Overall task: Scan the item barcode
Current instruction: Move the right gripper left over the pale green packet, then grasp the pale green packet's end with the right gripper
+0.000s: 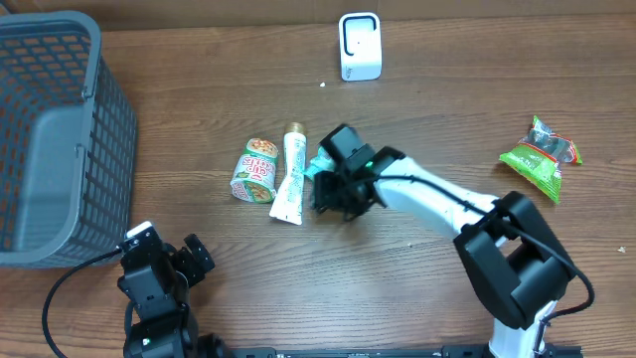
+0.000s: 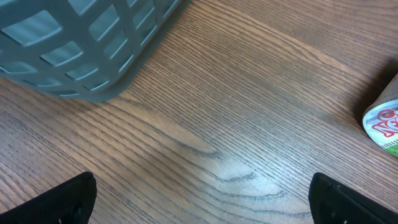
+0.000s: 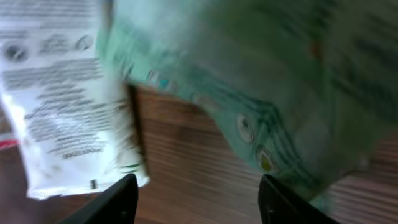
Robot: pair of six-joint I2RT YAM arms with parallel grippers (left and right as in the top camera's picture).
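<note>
A teal packet (image 1: 323, 162) lies mid-table beside a white tube (image 1: 290, 175). My right gripper (image 1: 333, 194) hangs low over the packet's near edge. In the right wrist view the teal packet (image 3: 273, 81) fills the upper right and the white tube (image 3: 62, 99) the left. The right gripper (image 3: 199, 184) is open with only bare wood between its fingertips; the packet's corner is close by the right finger (image 3: 280, 202). The white scanner (image 1: 360, 46) stands at the back. My left gripper (image 1: 171, 244) rests at the front left, and the left gripper (image 2: 202, 180) is wide open over bare wood.
A cup of noodles (image 1: 255, 170) lies left of the tube; its rim (image 2: 382, 121) shows in the left wrist view. A green snack bag (image 1: 542, 157) sits at the far right. A grey basket (image 1: 60, 129) occupies the back left corner, its wall (image 2: 81, 43) near the left arm.
</note>
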